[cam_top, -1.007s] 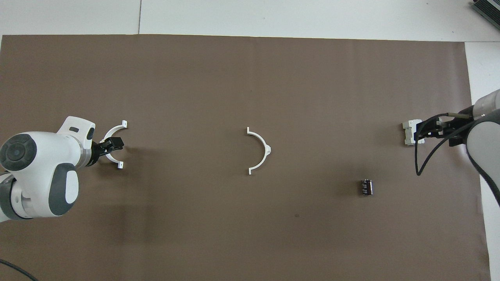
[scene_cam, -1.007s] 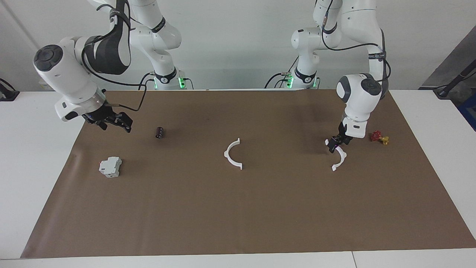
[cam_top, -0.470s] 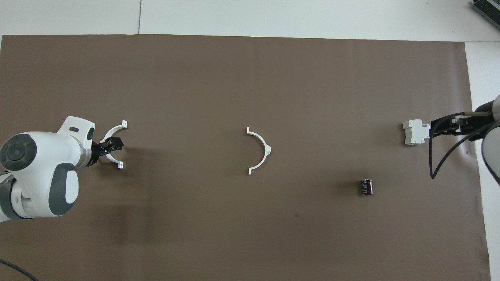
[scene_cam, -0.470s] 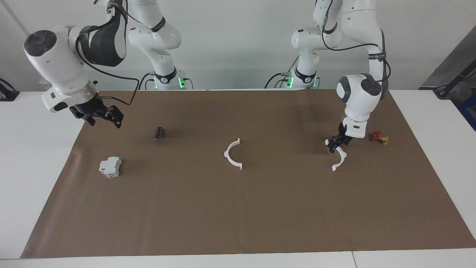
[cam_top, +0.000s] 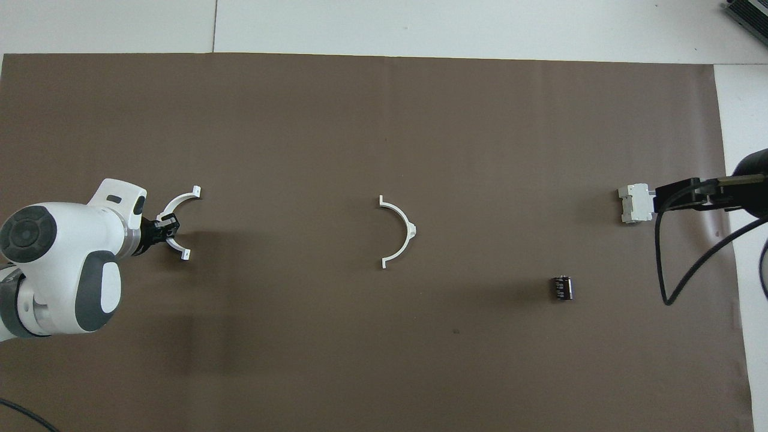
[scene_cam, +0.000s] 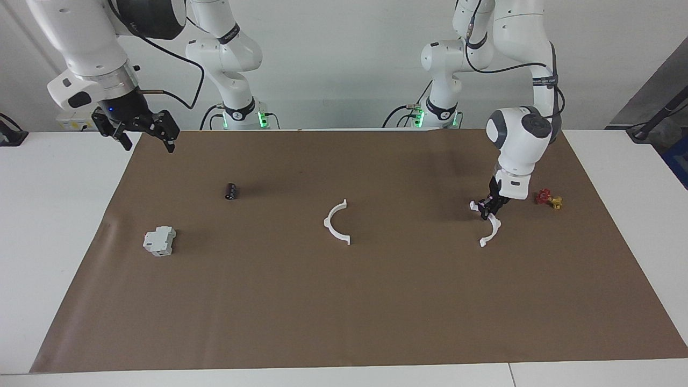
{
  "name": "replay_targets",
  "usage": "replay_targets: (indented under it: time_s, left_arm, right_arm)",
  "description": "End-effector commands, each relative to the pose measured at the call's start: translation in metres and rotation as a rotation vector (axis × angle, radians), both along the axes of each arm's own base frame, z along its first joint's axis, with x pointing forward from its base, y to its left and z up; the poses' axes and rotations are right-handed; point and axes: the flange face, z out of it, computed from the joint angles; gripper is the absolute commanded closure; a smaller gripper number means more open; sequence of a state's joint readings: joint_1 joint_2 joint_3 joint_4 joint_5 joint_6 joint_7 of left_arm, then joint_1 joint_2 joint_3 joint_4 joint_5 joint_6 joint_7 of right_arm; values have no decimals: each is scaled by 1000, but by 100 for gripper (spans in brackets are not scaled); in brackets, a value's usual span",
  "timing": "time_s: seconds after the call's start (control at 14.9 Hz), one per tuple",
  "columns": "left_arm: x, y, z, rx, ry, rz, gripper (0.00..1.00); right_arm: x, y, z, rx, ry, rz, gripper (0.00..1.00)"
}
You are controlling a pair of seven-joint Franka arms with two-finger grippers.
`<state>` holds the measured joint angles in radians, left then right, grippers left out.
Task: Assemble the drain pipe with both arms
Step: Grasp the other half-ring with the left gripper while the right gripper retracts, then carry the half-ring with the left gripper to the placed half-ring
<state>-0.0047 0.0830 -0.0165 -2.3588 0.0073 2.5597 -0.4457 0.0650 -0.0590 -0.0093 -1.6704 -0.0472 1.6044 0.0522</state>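
The drain pipe lies as two white half-ring arcs on the brown mat. One arc [scene_cam: 337,223] [cam_top: 401,231] rests alone at the mat's middle. The other arc [scene_cam: 490,232] [cam_top: 177,204] lies at the left arm's end, and my left gripper [scene_cam: 488,209] [cam_top: 169,228] is down at the mat, shut on its curved band near one tab. My right gripper [scene_cam: 145,138] [cam_top: 665,198] hangs high over the mat's edge at the right arm's end, open and holding nothing.
A grey-white boxy block [scene_cam: 159,240] [cam_top: 635,204] sits at the right arm's end. A small dark cylinder [scene_cam: 231,191] [cam_top: 562,287] lies nearer to the robots. A red-and-yellow valve [scene_cam: 548,199] lies beside the left gripper, toward the mat's edge.
The left gripper has shut on the arc, nudging it slightly. The right arm has risen and drawn back from over the block toward the mat's edge.
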Motion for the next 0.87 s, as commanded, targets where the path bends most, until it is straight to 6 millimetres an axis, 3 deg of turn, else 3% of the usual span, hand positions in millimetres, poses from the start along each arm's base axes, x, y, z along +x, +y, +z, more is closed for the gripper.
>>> replay_targets:
  time_s: [0.0,0.34,0.47,0.81]
  left_arm:
    - [4,-7,3,-2,-18,-12,100]
    - [34,-99,49,-28,-1,56,100]
    - [26,-144,51,-28,-1,47,100]
    - [7,-232,65,-39,7,84,100]
  right_arm:
    - [-6,-8,21,3,26,-24,0]
    - [-4,-24,20,54,30,-63,0]
    - [-7,-28,18,54,34,-69,0]
    - [-8,-28,17,53,37,-74,0]
